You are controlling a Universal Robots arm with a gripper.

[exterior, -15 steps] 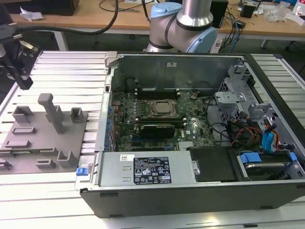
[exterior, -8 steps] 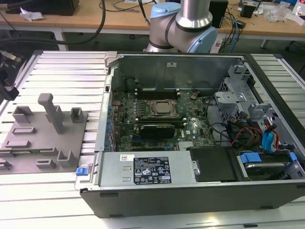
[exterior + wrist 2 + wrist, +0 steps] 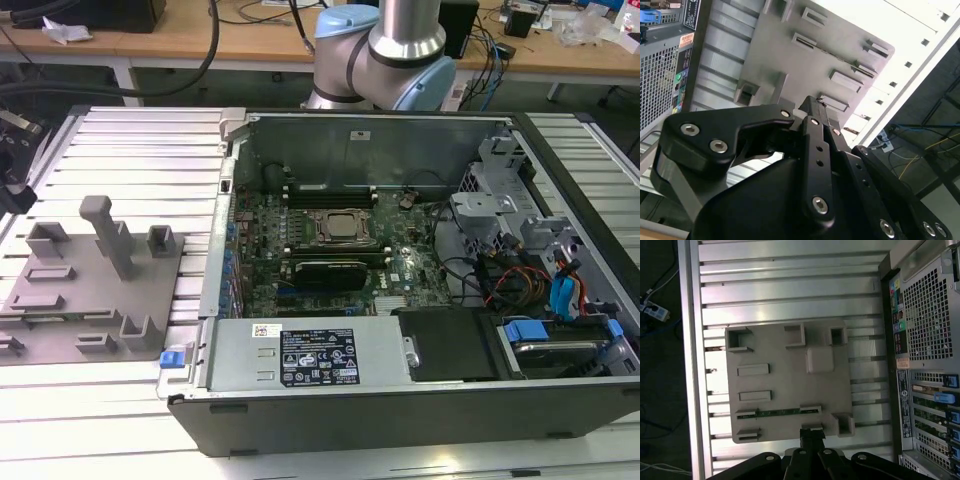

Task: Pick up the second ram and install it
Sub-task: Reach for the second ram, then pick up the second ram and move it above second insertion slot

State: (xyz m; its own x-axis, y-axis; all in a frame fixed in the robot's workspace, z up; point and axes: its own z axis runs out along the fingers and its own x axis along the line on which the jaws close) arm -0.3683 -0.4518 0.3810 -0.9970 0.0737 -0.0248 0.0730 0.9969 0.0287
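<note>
The second ram [image 3: 777, 411] is a thin green stick lying on edge between two small holders on the grey fixture plate [image 3: 785, 385]. In the second wrist view it is a thin dark line [image 3: 837, 51] across the same plate [image 3: 770, 45]. My gripper [image 3: 813, 430] hangs above the plate's edge, a short way from one end of the stick and clear of it. Its black fingers [image 3: 812, 107] meet at the tips with nothing between them. The open computer case [image 3: 400, 400] holds the motherboard [image 3: 330, 230], with long slots on both sides of the processor socket.
The fixture plate [image 3: 90, 290] lies on the slatted metal table [image 3: 130, 150], at the exterior view's left of the case, and carries a tall post [image 3: 105, 235] and several box-shaped holders. The arm's base [image 3: 380, 50] stands behind the case. Cables and drive bays fill the case's right side.
</note>
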